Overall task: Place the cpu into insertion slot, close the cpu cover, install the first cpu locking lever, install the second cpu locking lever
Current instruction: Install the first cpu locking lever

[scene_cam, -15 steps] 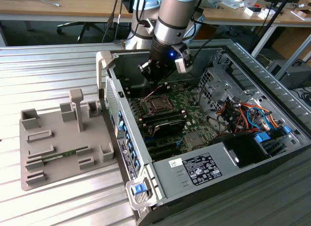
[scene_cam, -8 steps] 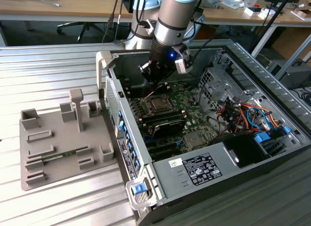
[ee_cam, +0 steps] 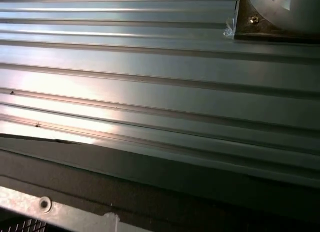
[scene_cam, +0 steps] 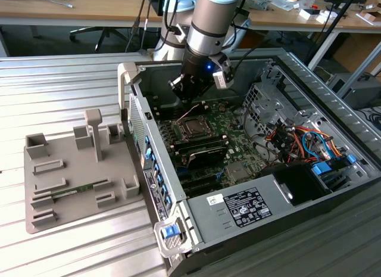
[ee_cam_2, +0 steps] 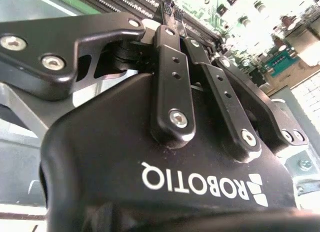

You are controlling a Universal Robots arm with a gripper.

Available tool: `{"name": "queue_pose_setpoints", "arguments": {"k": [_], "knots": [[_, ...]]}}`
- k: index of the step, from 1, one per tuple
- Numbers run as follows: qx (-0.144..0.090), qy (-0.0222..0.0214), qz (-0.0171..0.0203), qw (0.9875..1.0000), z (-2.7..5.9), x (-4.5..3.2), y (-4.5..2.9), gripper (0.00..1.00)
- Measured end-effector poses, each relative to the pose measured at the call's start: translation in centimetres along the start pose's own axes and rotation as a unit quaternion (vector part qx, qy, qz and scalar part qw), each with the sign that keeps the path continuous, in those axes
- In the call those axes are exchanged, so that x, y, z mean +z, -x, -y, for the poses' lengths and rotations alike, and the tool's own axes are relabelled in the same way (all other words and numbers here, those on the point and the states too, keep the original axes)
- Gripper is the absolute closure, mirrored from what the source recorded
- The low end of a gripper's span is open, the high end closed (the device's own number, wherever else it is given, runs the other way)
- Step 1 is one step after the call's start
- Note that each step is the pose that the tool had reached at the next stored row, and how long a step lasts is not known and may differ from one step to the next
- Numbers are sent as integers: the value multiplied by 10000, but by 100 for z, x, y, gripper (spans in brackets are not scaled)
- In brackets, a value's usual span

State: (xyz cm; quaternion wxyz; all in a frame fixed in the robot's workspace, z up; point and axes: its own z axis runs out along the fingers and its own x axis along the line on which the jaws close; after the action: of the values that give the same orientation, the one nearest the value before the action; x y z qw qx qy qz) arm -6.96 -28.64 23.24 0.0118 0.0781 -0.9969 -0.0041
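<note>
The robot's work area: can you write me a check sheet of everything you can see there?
Surface: ribbed metal table; an open computer case lies on it.
Job's things: insertion slot on the green motherboard, something silvery-grey in its middle; whether the cpu is seated or the cover is shut cannot be told.
Clutter: grey parts tray on the exterior view's left, a green strip lying in it.
Pincer: the pincer hangs above the slot, fingers close together, nothing seen between them.
Cables: red, orange and blue wires inside the case.
Surroundings: wooden desks behind.
</note>
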Motion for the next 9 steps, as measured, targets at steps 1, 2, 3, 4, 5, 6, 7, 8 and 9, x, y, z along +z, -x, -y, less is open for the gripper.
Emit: {"name": "queue_pose_setpoints", "arguments": {"k": [1,2,3,4,5,6,7,8,9], "knots": [[0,0,0,10000,0,3,0,90],[0,-2,-1,10000,0,5,0,90],[0,-13,-3,10000,1,11,1,90],[0,-30,-5,10000,3,13,0,90],[0,-39,-7,10000,8,14,-1,90],[2,-54,-9,10000,12,18,-2,90],[2,-60,-10,10000,13,21,-1,90],[5,-64,-11,10000,13,26,-1,90],[11,-70,-12,10000,13,32,-1,90]]}}
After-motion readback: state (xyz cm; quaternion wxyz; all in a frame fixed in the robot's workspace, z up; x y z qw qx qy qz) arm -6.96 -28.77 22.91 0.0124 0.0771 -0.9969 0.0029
